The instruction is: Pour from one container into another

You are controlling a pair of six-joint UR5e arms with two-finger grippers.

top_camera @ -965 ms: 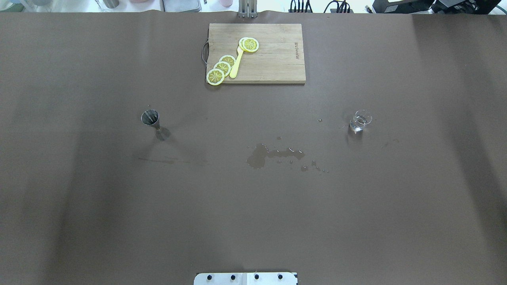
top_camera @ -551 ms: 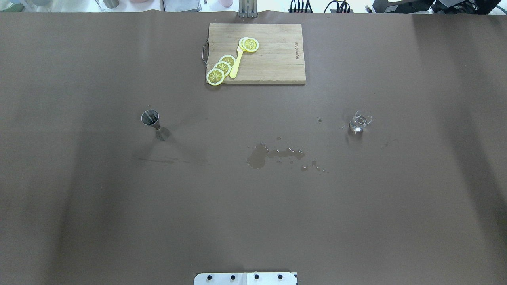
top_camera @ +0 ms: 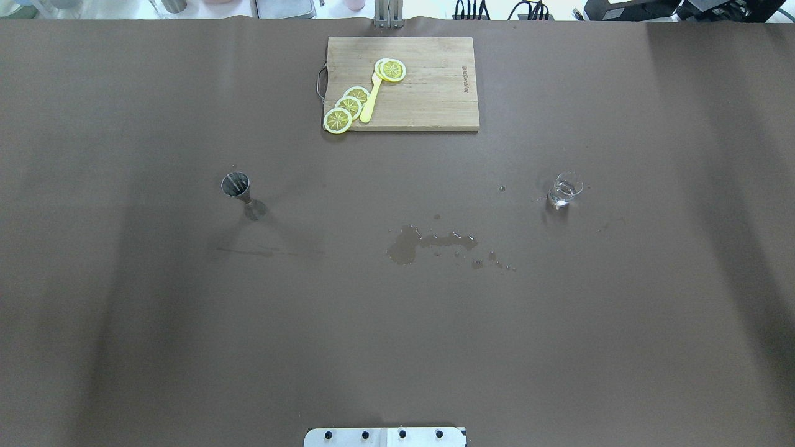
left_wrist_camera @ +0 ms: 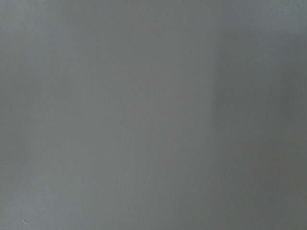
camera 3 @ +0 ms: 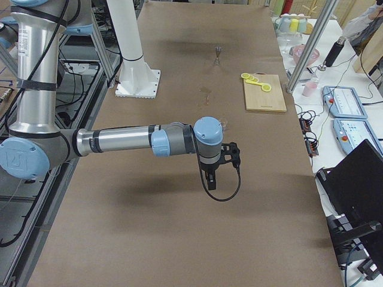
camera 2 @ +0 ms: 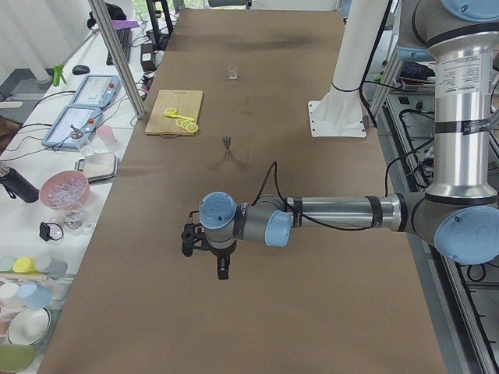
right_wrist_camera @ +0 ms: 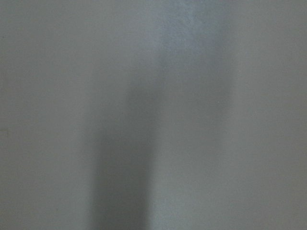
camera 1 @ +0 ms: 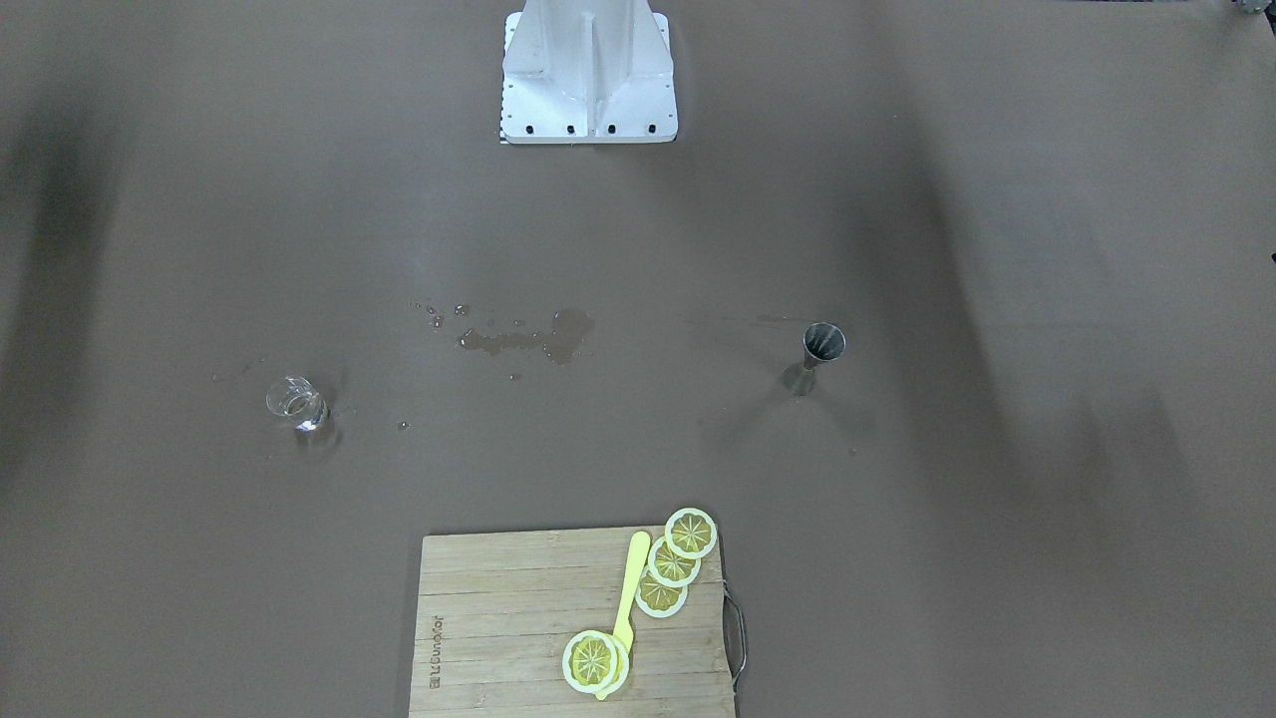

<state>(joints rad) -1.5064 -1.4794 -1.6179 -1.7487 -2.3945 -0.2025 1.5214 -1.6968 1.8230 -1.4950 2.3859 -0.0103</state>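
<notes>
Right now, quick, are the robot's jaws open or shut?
Left gripper: cannot be told; only a side view shows it.
Right gripper: cannot be told, for the same reason.

Brown-covered table [top_camera: 397, 347], cluttered side bench [camera 2: 31, 160]

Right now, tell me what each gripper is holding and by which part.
Nothing appears held. The glass cup and steel jigger stand alone on the table, away from the left gripper and right gripper.
</notes>
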